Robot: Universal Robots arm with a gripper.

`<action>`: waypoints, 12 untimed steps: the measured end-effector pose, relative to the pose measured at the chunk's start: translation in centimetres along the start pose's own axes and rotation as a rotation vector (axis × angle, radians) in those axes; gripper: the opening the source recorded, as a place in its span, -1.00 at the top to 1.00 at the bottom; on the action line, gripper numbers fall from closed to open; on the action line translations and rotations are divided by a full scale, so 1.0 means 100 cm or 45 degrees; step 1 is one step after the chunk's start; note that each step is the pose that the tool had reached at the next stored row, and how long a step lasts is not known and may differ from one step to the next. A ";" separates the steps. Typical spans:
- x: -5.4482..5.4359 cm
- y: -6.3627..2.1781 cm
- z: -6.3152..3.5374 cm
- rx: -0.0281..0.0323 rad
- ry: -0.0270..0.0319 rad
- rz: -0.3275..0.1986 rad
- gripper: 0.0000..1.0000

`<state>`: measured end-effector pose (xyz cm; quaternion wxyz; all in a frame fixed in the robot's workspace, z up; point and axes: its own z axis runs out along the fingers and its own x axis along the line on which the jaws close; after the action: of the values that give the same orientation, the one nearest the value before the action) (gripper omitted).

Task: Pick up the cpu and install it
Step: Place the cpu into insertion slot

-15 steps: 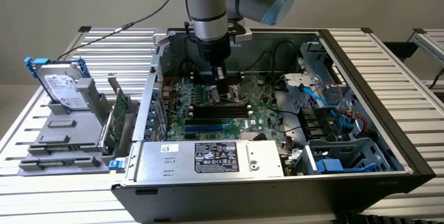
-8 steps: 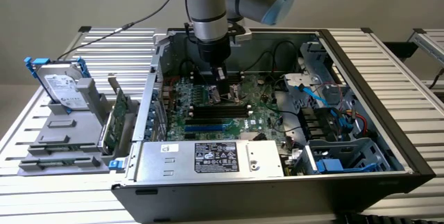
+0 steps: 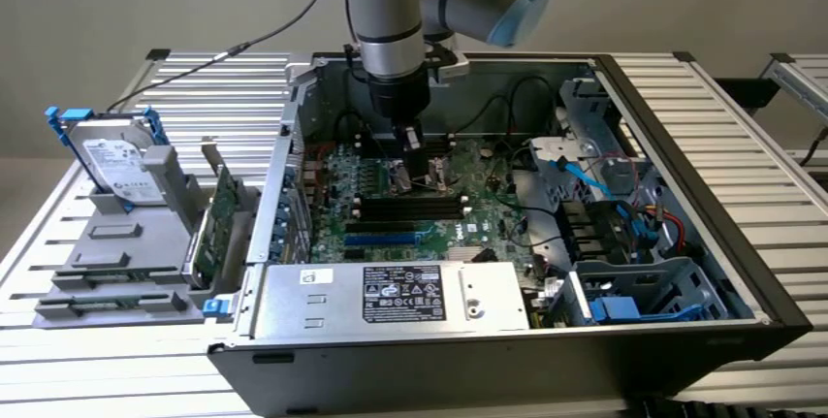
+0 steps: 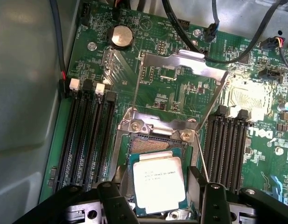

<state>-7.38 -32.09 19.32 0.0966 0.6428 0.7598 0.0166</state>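
The cpu (image 4: 158,184), a small square chip with a silver-grey printed top, sits between my gripper's (image 4: 159,205) two black fingers (image 4: 117,205), which close against its two sides. It hangs just over the open socket (image 4: 153,142) on the green motherboard (image 4: 172,93); a strip of the socket's contacts shows past its far edge. The socket's metal load plate (image 4: 181,63) stands flipped up behind it. In the exterior view my gripper (image 3: 411,174) reaches down into the open computer case (image 3: 724,273), right above the middle of the board.
Black memory slots (image 4: 85,130) flank the socket on both sides. Black cables (image 4: 190,37) loop over the board's far side. Outside the case, on the exterior view's left, a grey stand (image 3: 123,243) holds a hard drive (image 3: 114,161) and a green card (image 3: 213,224). A power supply (image 3: 388,297) fills the case's front.
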 end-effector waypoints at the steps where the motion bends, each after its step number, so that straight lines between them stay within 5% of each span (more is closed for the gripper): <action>1: 0.000 0.0000 0.0002 -0.0001 -0.0002 -0.001 -0.25; 12: 0.000 -0.0003 0.0012 -0.0003 -0.0033 -0.009 -0.15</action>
<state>-7.39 -32.09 19.19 0.0977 0.6400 0.7620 0.0155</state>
